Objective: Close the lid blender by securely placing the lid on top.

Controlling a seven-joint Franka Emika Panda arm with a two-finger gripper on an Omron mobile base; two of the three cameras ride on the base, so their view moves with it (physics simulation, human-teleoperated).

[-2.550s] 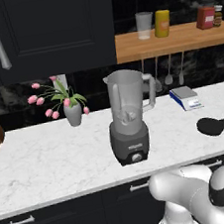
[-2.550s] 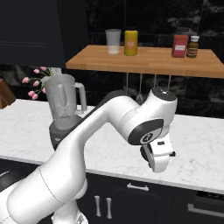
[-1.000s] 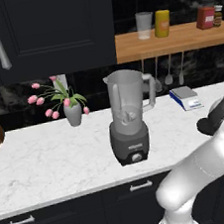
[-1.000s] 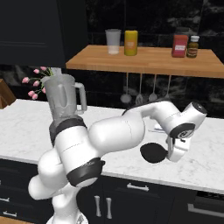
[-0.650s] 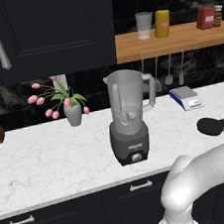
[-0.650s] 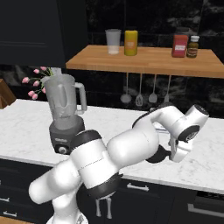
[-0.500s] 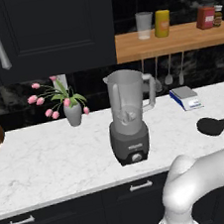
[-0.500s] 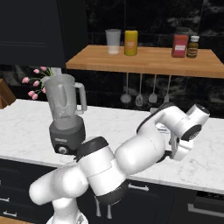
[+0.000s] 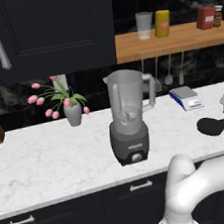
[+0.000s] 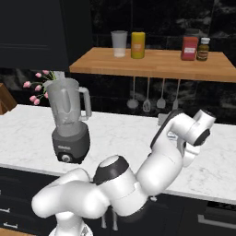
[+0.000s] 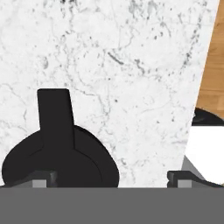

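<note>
Marble counter (image 9: 55, 156) — reach step, lid (image 9: 212, 125) flat, ungrasped; gripper (image 11: 111, 177) jaws wide above it — next: centre, descend, pinch; blender (image 9: 128, 117) open.

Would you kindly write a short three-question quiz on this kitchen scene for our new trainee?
1. True or false: the lid already sits on the blender.
2. What lies beside the lid, toward the wall?
A. a blue-and-white scale
B. a toaster
C. a kettle
3. Fill in: the pincer hovers over the lid with its jaws ____.

Key: 1 false, the lid lies flat on the marble counter, right of the blender; 2 A; 3 open.
</note>
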